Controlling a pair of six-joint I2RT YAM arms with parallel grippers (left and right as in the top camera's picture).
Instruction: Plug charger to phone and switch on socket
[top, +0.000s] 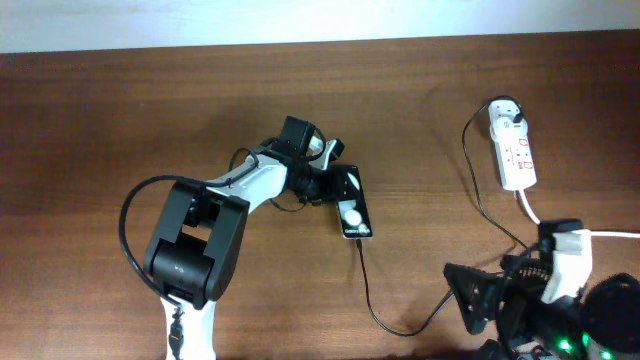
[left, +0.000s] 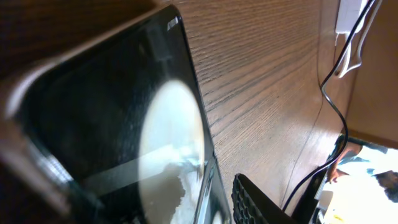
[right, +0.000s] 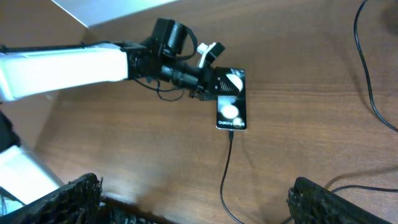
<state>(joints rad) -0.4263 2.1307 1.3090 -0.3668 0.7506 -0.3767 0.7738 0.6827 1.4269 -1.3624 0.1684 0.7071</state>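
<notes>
The phone (top: 355, 215) lies face up on the wooden table, its two white spots showing. It also shows in the right wrist view (right: 231, 102). My left gripper (top: 335, 183) is opening at the phone's far end. In the left wrist view the phone's glossy face (left: 124, 124) fills the left side, and one black finger (left: 255, 202) sits against its rim. The charger cable (top: 370, 300) runs from the phone's near end (right: 231, 132) in a loop to its adapter (top: 510, 113), which sits in the socket (top: 517, 155). My right gripper (top: 480, 305) is open and empty, well clear of the phone.
The socket's thick white cord (top: 530, 210) runs off to the right. The charger cable also crosses the table on the right side (right: 367, 81). The table's far edge meets a pale wall (top: 300, 20).
</notes>
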